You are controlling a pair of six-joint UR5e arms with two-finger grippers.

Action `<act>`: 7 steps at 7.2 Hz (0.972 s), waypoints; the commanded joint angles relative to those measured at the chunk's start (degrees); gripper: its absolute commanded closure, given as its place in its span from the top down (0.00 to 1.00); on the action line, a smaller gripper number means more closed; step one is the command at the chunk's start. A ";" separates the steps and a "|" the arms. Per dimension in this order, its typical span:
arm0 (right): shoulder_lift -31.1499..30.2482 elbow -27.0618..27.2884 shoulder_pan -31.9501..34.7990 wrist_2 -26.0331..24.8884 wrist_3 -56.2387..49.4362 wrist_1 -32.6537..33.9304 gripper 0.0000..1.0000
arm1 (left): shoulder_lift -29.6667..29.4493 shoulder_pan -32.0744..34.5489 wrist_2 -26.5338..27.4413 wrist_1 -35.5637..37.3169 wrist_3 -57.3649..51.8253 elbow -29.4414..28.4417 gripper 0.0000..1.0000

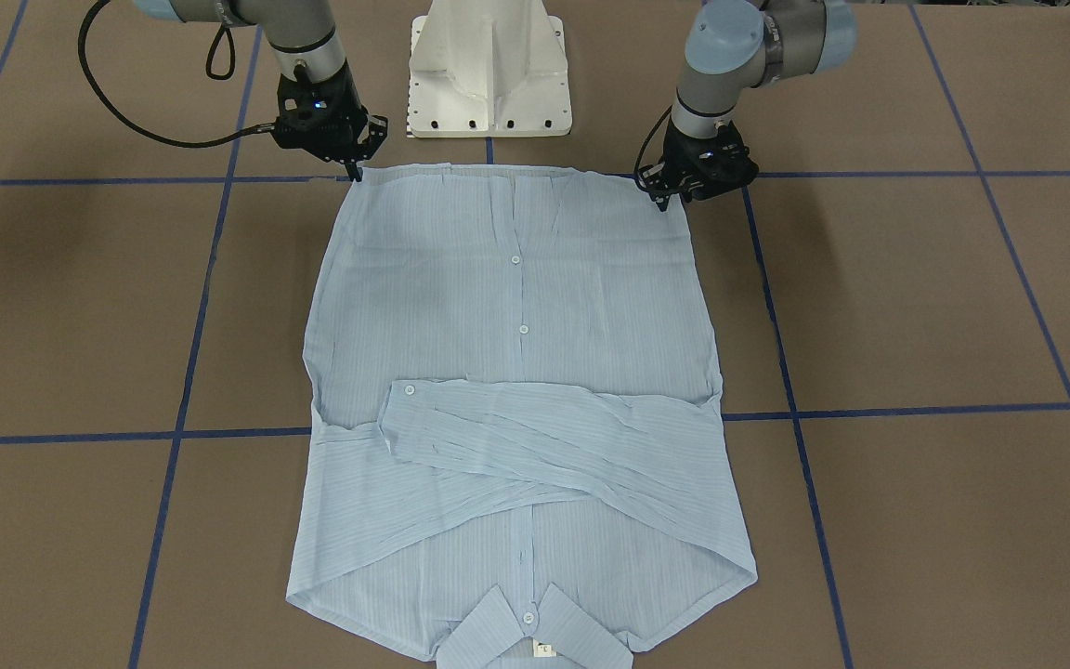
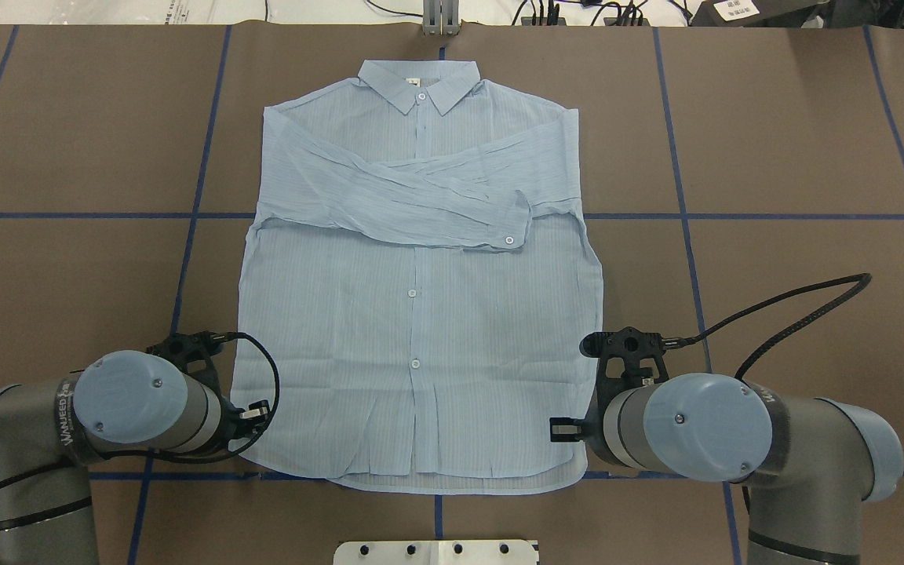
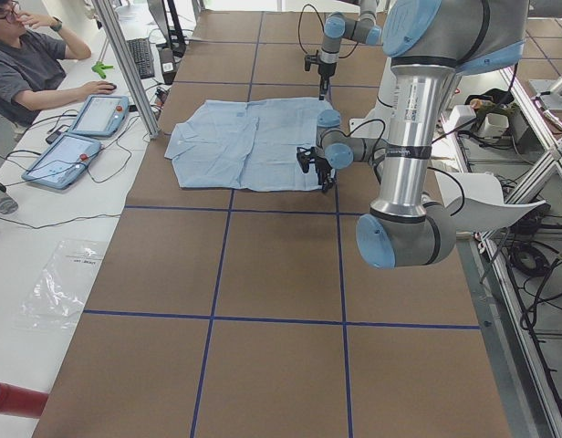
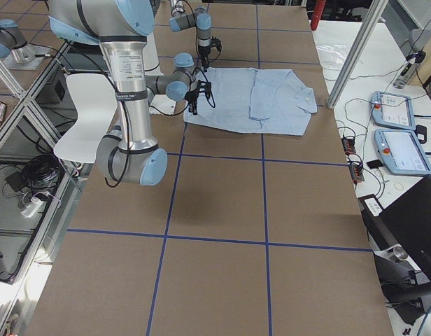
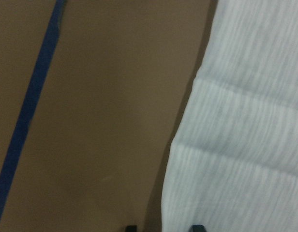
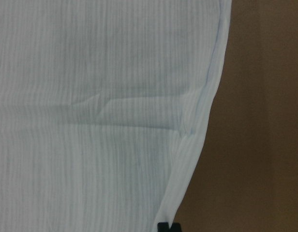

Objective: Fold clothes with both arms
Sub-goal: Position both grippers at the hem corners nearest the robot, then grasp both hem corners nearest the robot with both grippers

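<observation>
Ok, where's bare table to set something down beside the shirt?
Wide bare table lies on both sides of the shirt, past the blue tape lines. Crowded: the hem corners, where the left end effector and right end effector sit.

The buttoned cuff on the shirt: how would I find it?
Find the pale-blue shirt spread flat on the brown table. Two sleeves cross below its collar; the cuff ends the top one, carrying the only button off the centre line.

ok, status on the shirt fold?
Left end effector open, straddling the shirt edge. Right end effector shut on the opposite bottom corner. Shirt flat, sleeves crossed over chest. Nothing seen in the way.
</observation>
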State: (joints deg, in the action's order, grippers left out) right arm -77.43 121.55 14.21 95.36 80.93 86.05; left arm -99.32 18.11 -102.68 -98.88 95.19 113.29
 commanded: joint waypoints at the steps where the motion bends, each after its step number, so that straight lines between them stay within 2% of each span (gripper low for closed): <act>1: -0.01 0.00 0.21 0.00 -0.07 0.00 0.00 | -0.26 -0.01 -0.07 0.00 0.09 0.00 0.37; 4: -0.01 0.00 0.47 0.09 -0.07 0.00 0.00 | -0.35 0.08 0.02 0.00 0.61 0.08 0.00; 7: 0.26 0.52 1.87 0.61 -0.07 0.00 0.00 | -0.26 1.65 -0.07 0.09 0.09 2.01 0.00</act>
State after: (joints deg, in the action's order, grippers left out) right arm -77.28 121.86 15.27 95.68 80.86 86.04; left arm -99.59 18.86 -102.73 -98.82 95.63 114.37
